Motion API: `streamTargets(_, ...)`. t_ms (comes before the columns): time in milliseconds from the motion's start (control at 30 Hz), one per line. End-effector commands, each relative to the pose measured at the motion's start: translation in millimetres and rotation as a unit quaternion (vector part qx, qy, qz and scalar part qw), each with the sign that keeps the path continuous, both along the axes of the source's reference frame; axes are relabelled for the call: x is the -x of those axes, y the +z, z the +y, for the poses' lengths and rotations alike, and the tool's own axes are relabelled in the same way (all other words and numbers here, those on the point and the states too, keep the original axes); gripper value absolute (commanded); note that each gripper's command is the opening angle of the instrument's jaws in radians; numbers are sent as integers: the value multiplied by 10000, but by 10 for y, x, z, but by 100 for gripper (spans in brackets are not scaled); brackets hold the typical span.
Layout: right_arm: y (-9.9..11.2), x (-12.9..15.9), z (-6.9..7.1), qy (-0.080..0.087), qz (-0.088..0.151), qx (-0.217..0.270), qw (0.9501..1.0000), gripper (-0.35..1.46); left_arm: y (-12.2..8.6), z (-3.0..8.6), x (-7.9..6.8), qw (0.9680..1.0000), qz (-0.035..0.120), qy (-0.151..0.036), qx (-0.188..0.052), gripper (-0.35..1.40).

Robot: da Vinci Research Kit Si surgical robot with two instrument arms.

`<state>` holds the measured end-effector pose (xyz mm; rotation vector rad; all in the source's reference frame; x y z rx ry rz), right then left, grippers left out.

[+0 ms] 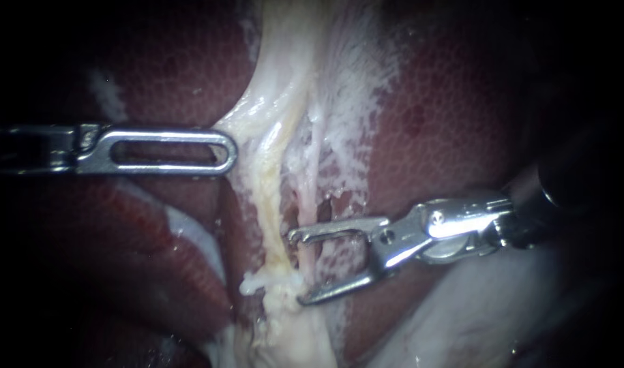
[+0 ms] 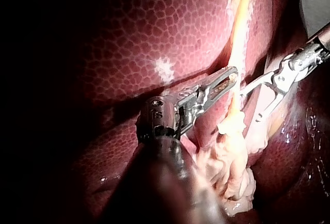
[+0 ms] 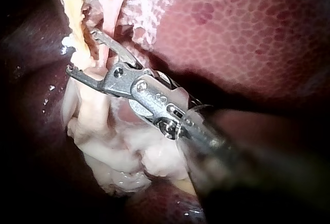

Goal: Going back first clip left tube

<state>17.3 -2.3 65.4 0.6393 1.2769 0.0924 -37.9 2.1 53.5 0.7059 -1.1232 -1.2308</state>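
While the left pincer (image 1: 226, 151) lies closed, the right pincer (image 1: 296, 267) gapes wide.

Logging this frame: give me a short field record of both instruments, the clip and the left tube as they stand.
left tube: pale yellow, running down between the two instruments
clip: white, sitting across the left tube
left instrument: tip against pale tissue beside the left tube, above the clip
right instrument: jaws open, gripping nothing, tips close beside the clip
liver: mottled red, on both sides of the pale tissue
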Motion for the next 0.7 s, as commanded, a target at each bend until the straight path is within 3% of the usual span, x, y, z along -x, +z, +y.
streamTargets(33,-1,3,2,-3,1,-10,10000,59,0,0,1,10000,5,-2,3,-35)
streamTargets(433,-28,48,31,21,87,-160,9998,57,7,-3,3,10000,11,-5,22,-35)
streamTargets(567,-40,59,42,321,9,-28,9995,59,8,-4,3,10000,13,-6,26,-35)
streamTargets(700,-50,70,54,495,15,70,9987,60,9,-5,4,10000,6,4,27,-35)
